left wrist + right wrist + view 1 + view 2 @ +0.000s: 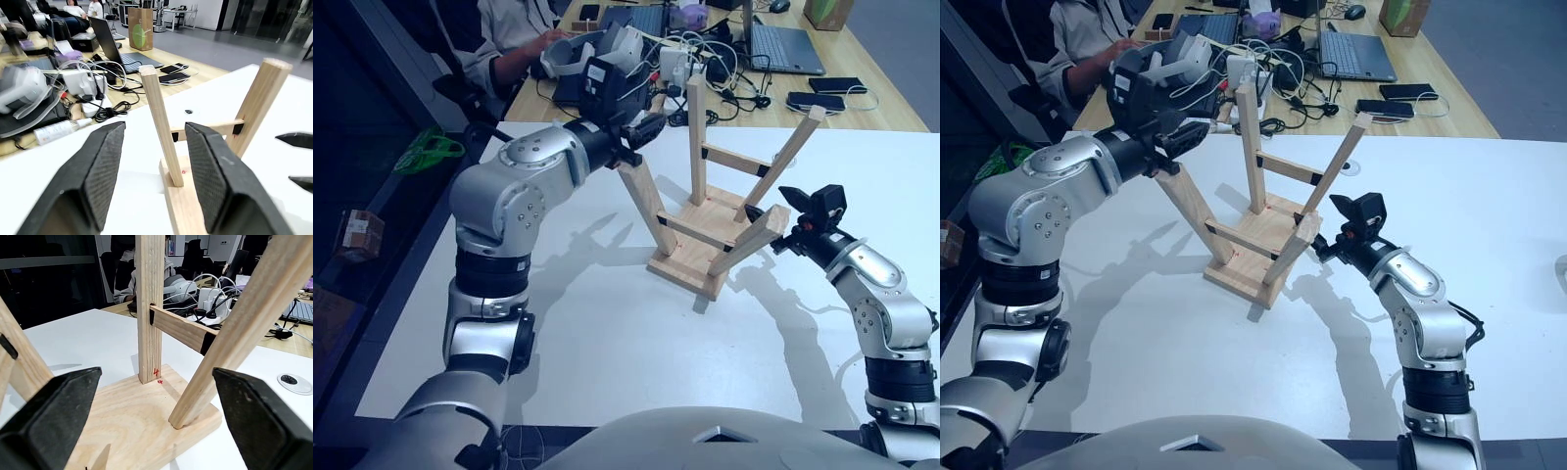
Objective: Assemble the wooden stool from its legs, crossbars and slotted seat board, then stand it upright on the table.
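The wooden stool stands upside down on the white table (pixel 607 323), its seat board (pixel 690 250) flat on the top and its legs pointing up. Crossbars (pixel 734 160) join the legs. My left gripper (pixel 636 145) is open at the top end of the near left leg (pixel 646 201); in the left wrist view its pads (pixel 100 171) stand wide apart with a far leg (pixel 161 132) seen between them. My right gripper (pixel 771 227) is open beside the tip of the near right leg (pixel 749 240). Its fingers (pixel 54 416) frame the seat board (pixel 146 411) and a leg (pixel 149 308).
Behind the table runs a wooden desk (pixel 891 93) crowded with laptops, phones, cables and a headset (pixel 582 54). A person sits at its left end. A round cable hole (pixel 293 382) lies in the white top past the stool. The table's near half is bare.
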Tool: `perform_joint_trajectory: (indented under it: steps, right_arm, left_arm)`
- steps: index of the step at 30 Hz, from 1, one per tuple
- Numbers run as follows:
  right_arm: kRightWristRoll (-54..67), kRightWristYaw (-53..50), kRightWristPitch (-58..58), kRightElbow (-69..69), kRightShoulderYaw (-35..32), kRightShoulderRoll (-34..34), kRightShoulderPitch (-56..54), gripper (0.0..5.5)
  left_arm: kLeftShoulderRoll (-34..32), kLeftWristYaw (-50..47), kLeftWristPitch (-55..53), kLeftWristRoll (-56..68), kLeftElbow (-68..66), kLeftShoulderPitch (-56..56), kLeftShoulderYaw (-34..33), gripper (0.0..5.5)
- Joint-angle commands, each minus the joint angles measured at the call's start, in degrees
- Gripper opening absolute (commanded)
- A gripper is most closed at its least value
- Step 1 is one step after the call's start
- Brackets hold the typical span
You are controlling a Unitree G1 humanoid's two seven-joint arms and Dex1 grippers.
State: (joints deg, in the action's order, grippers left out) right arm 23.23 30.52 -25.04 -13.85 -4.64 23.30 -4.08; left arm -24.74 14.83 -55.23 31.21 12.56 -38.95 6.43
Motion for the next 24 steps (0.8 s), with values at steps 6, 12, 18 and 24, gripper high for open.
perform_joint_trajectory:
  steps: [6,12,18,24]
  right_arm:
    - [-0.8,-0.2,0.0,0.7,-0.8,1.0,-0.9,4.24]
    - [1.9,-3.2,-0.6,3.4,-9.2,3.1,-8.6,4.24]
    - [32.8,-2.0,-17.4,-8.1,-17.3,6.7,-24.4,4.24]
    - [42.2,7.8,-26.9,-21.2,-12.9,18.1,-13.6,4.24]
  left_arm:
    - [3.2,-0.6,-1.9,-0.7,-0.3,-1.0,-4.7,2.23]
    - [5.8,-5.0,0.0,5.2,-1.5,-8.0,-21.7,2.23]
    - [3.6,-7.6,0.8,3.2,-2.3,-4.5,-25.1,2.23]
    - [6.4,-12.1,3.2,-1.5,1.8,6.9,-23.4,2.23]
